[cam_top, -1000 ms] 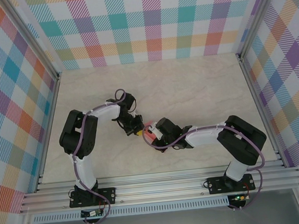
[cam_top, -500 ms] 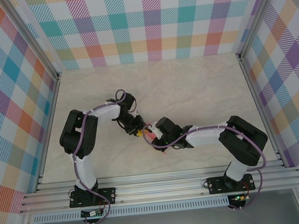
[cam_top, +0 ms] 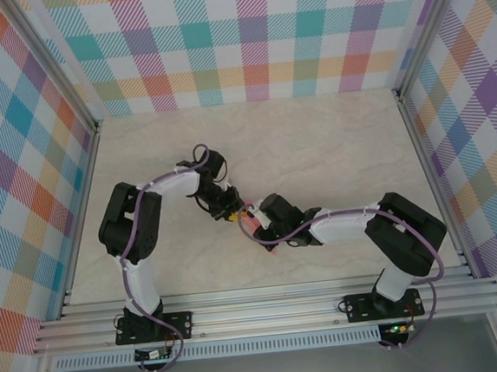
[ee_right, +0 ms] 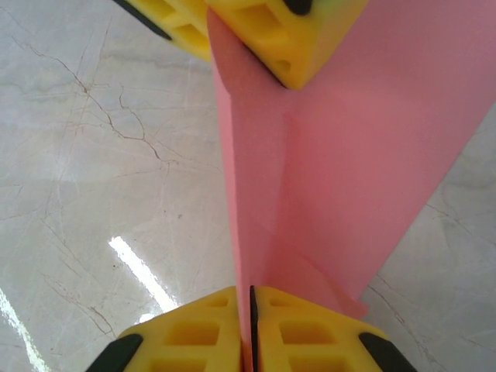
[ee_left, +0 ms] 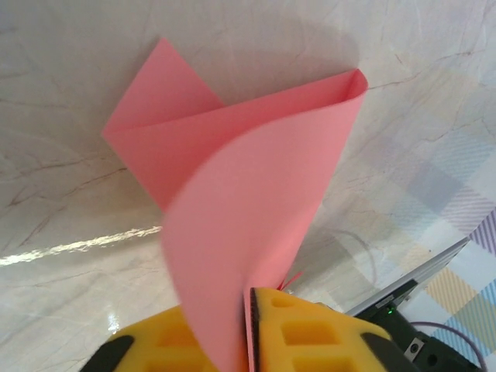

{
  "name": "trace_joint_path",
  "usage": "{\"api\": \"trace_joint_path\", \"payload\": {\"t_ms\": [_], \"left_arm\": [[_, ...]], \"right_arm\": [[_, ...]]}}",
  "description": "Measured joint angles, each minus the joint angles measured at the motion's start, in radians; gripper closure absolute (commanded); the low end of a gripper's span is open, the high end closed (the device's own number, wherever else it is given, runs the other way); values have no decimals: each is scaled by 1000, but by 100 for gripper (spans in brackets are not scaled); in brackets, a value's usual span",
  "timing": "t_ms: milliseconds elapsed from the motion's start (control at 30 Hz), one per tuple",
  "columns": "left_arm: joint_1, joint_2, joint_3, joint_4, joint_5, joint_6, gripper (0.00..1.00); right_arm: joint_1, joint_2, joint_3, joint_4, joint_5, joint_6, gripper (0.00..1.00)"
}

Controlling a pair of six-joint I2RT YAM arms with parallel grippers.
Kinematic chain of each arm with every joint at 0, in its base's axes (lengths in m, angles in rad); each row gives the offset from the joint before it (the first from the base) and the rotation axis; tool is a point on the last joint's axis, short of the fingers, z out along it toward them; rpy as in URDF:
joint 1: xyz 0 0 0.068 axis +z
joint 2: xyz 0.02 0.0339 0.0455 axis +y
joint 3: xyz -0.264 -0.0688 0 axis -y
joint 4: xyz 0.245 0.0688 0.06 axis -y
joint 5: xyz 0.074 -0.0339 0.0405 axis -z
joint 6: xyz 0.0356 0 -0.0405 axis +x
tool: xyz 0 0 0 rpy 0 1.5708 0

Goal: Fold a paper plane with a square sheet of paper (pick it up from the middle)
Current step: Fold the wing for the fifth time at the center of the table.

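Observation:
The square sheet of paper (ee_left: 256, 178) is salmon pink, folded over with a sharp crease and a loose curled flap, and held up off the tabletop between both grippers. My left gripper (ee_left: 249, 329) is slightly open at one edge, the paper between its yellow pads. My right gripper (ee_right: 250, 329) is shut on the opposite edge of the paper (ee_right: 349, 155). The left gripper's yellow fingers (ee_right: 287, 31) show at the top of the right wrist view. From above, the left gripper (cam_top: 236, 211) and right gripper (cam_top: 252, 222) almost touch, with a sliver of the paper (cam_top: 250, 228) between them.
The pale marble-patterned tabletop (cam_top: 315, 145) lies open behind and beside the grippers. Checked walls (cam_top: 253, 38) on aluminium rails (cam_top: 268, 306) close the workspace on three sides.
The left gripper has risen a little. The two grippers still nearly meet, and about as much of the pink paper shows from above.

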Motion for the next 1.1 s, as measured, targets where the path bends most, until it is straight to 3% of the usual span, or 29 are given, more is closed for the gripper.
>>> {"api": "trace_joint_path", "payload": {"t_ms": [67, 200, 500, 567, 667, 900, 1100], "left_arm": [[0, 8, 13, -17, 0, 11, 89], [0, 24, 34, -48, 0, 31, 79], [0, 23, 45, -77, -16, 44, 71], [0, 13, 39, -68, -37, 37, 59], [0, -47, -2, -32, -78, 7, 54], [0, -204, -56, 53, -136, -55, 55], [-4, -240, -154, 174, -101, -94, 66]], "right_arm": [[0, 0, -8, 7, 0, 0, 95], [-14, -6, -34, 15, -14, 0, 95], [-71, -25, -90, 79, -106, 47, 95], [-94, -27, -103, 95, -138, 64, 95], [-124, -27, -125, 128, -184, 99, 96], [-190, -26, -180, 212, -289, 188, 95], [-208, -8, -180, 219, -346, 222, 94]]}}
